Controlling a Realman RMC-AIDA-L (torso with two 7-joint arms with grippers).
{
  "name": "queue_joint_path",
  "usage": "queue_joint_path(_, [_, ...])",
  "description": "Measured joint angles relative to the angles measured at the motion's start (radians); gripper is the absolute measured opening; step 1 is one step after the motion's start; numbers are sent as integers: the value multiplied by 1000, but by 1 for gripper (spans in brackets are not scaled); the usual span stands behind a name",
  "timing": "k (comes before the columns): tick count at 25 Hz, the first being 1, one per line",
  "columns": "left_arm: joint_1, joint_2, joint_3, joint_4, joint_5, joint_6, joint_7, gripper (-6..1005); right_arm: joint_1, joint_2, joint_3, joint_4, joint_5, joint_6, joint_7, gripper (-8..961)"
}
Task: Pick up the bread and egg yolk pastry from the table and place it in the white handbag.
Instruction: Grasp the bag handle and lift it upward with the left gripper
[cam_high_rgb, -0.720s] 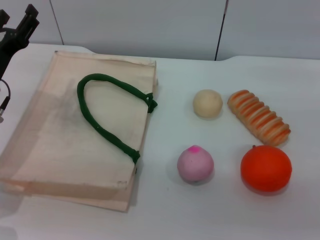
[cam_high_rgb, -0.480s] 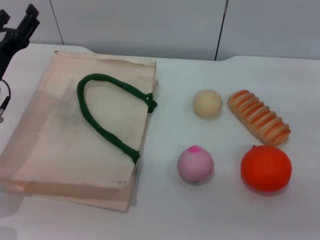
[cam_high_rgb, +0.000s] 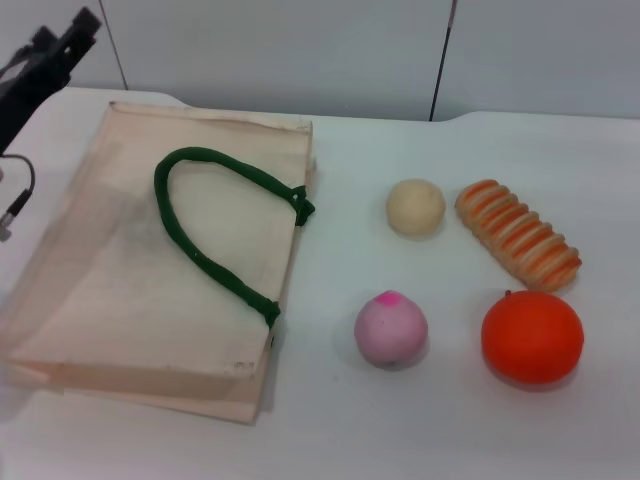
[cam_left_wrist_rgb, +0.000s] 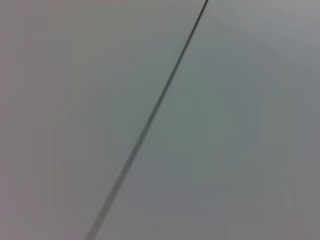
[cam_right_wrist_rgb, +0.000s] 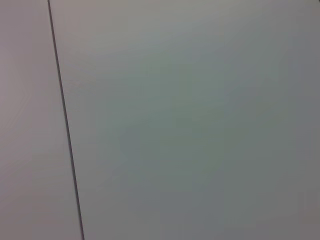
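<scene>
Only the left gripper (cam_high_rgb: 62, 42) has shifted, its fingers unreadable above the bag's (cam_high_rgb: 120, 250) far corner, while bread (cam_high_rgb: 517, 234) and pastry (cam_high_rgb: 415, 207) lie right, and the flat-lying bag may block insertion.

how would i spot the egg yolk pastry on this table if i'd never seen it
Start at the white handbag lying flat on the table's left side, then look right to the four food items. The egg yolk pastry is in the far row, between the bag and the striped bread. It is the only plain cream ball; the pink ball nearer the robot has a magenta tip.
</scene>
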Motion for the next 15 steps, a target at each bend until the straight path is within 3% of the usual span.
queue_joint_path(10, [-11, 43, 195, 444, 521, -27, -1025, 858, -1, -2, 0, 1, 0, 12, 1, 828])
queue_joint_path(12, [-24, 54, 214, 489, 630, -41, -1141, 857, -1, -2, 0, 0, 0, 12, 1, 828])
queue_joint_path(13, [-51, 63, 225, 516, 769, -56, -1240, 857, -1, -2, 0, 0, 0, 12, 1, 828])
queue_joint_path(15, [-65, 66, 227, 522, 837, -62, -1275, 857, -1, -3, 0, 0, 0, 13, 1, 828])
